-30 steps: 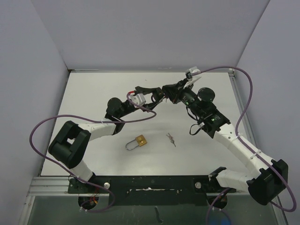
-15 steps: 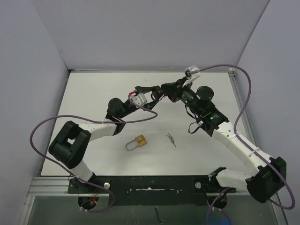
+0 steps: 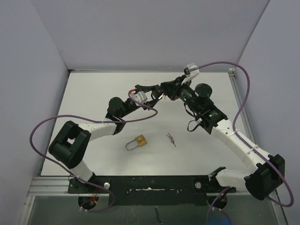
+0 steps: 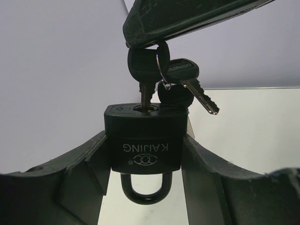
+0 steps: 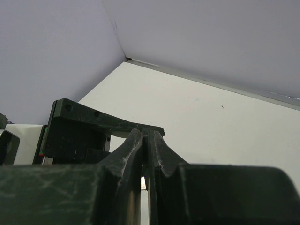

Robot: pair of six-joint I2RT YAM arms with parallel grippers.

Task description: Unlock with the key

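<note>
A black padlock (image 4: 144, 140) marked KAIJING hangs upside down between the fingers (image 4: 89, 164) of my left gripper (image 4: 145, 157), shackle pointing toward the wrist, held above the table. A black-headed key (image 4: 143, 65) sits in its keyhole, with two spare keys (image 4: 185, 77) dangling from the ring. My right gripper (image 5: 149, 138) is shut on that key's head; from above it meets the left gripper (image 3: 149, 95) at mid-table, right gripper (image 3: 164, 89) coming from the right. The shackle looks seated in the body.
A brass padlock (image 3: 140, 141) with a steel shackle lies on the white table (image 3: 93, 93) in front of the arms, with a small pair of keys (image 3: 171, 138) to its right. Grey walls close the back and sides. Purple cables loop off both arms.
The joined grippers have drifted slightly toward the back wall, and the right forearm has swung with them. Both grips are unchanged.
</note>
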